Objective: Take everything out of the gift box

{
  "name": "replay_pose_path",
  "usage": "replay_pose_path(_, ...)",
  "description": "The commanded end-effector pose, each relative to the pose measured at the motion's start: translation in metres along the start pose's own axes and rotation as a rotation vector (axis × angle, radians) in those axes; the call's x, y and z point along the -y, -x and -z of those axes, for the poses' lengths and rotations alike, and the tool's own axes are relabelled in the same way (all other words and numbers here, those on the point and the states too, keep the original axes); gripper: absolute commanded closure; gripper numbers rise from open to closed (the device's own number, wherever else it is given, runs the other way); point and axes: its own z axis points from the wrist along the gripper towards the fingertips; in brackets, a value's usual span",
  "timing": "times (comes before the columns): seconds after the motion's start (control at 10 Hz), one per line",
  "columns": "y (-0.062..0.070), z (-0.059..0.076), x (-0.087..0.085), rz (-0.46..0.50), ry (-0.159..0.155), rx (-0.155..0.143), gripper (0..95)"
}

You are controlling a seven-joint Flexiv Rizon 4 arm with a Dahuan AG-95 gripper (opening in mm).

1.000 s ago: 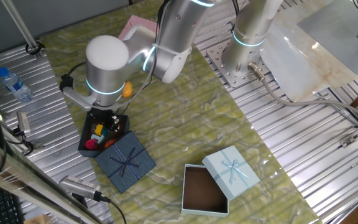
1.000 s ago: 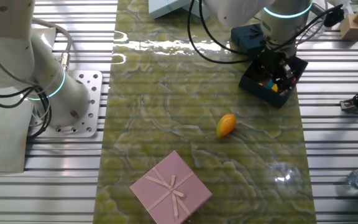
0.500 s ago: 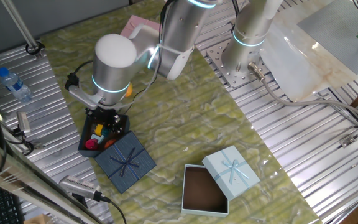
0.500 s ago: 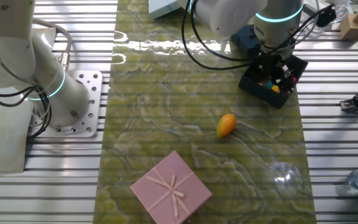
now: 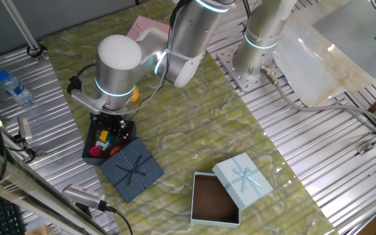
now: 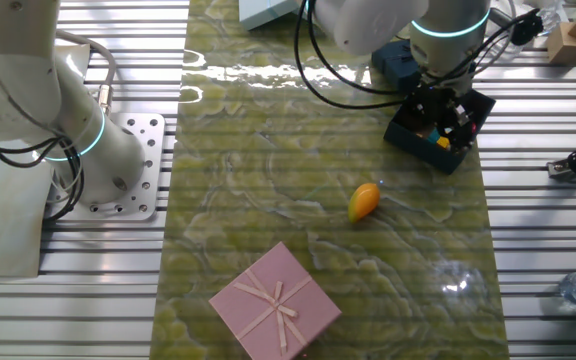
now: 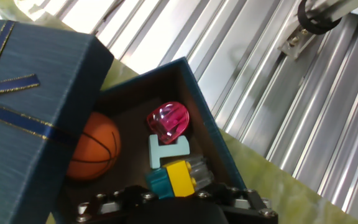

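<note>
The gripper (image 5: 111, 125) hung low over the gift box (image 5: 95, 151) a second ago, and it now sits at the same height, seemingly empty; no extraction is confirmed.

Finger state: open.

Gift box: at the mat's edge, its lid (image 5: 131, 170) overlapping one side.

Contents: orange ball (image 7: 92, 146), pink piece (image 7: 169, 119), pale T-shaped piece (image 7: 169, 150), yellow-and-teal block (image 7: 173, 178).

Outside the gift box: orange-yellow toy (image 6: 363, 201), already on the mat.
</note>
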Motion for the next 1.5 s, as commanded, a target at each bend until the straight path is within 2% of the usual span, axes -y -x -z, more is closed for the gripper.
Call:
replay_pose_path(0.1,0.001,-0.001,-0.001,0.000,0.009,0.003,38.0)
replay_pose_path(0.5,0.001,-0.003,-0.002,-0.004,-0.015,0.016,38.0)
replay_pose_path(0.8,0.003,-0.007,-0.006,-0.032,-0.001,0.076,38.0)
replay_pose_path(0.9,0.005,-0.008,-0.009,-0.053,-0.005,0.083,38.0)
replay_pose_path(1.2,0.012,-0.013,-0.025,-0.099,-0.010,0.082,38.0)
replay_pose_path(1.3,0.014,-0.013,-0.027,-0.110,-0.037,0.075,38.0)
replay_pose_path(1.4,0.014,-0.011,-0.027,-0.109,-0.103,0.057,38.0)
replay_pose_path(1.5,0.014,-0.007,-0.026,-0.111,-0.154,0.035,38.0)
